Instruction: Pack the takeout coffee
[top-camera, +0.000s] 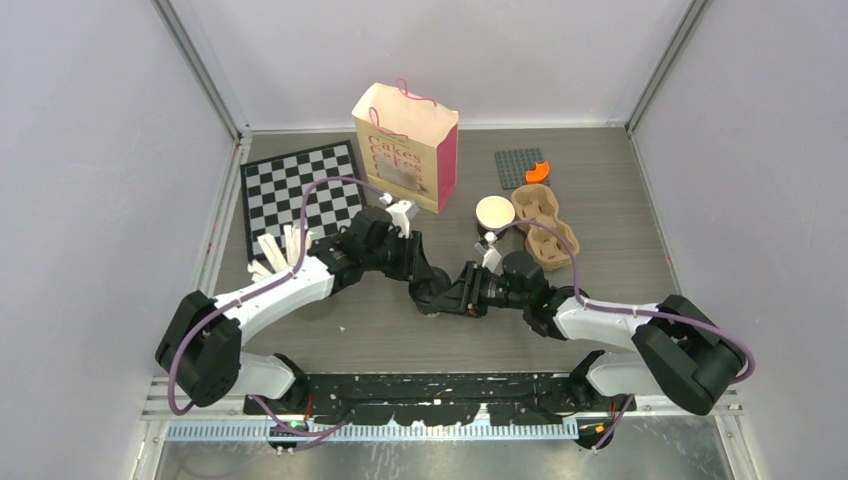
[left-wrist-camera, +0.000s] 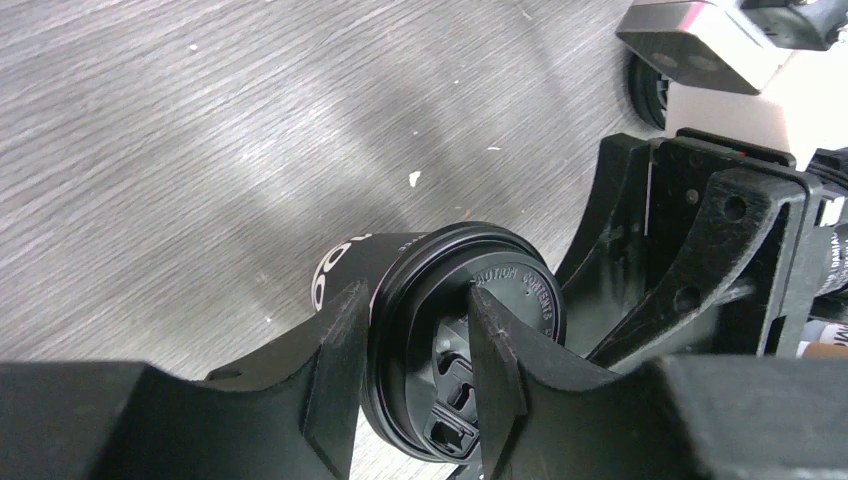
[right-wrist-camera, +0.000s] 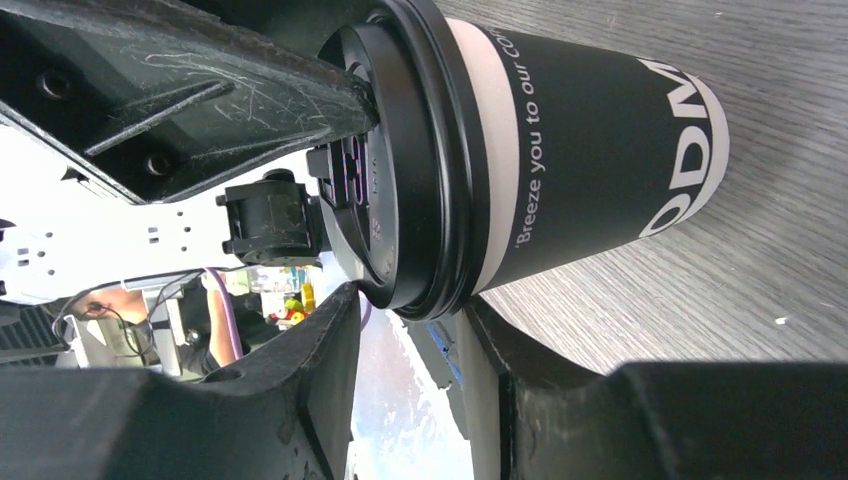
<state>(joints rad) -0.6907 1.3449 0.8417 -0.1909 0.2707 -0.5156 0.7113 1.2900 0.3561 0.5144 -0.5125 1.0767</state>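
The paper bag (top-camera: 405, 150) stands at the back of the table, at about 11 o'clock from where the two arms meet. The brown carrier (top-camera: 548, 228) lies at 2 o'clock. Between the arms, near the table's centre, is one coffee cup (right-wrist-camera: 590, 150), hidden by the grippers from above. The second cup (top-camera: 494, 213), open and lidless, stands at 1 o'clock, just beside the carrier.

The step in hand looks to be seating the lid (left-wrist-camera: 505, 290) on the centre cup. The left gripper (left-wrist-camera: 415, 300) is roughly half closed on the lid's rim, with one finger (left-wrist-camera: 495, 370) across the top and the other against the rim's outside. The right gripper (right-wrist-camera: 410, 303) straddles the rim on the opposite side at a similar width; whether it actually bites cannot be told.

To do this well, the robot should press evenly from both sides so the rim snaps down all round. It should keep the cup upright and load only the lid, since the paper wall would likely buckle. A lopsided squeeze could pop the far edge up.
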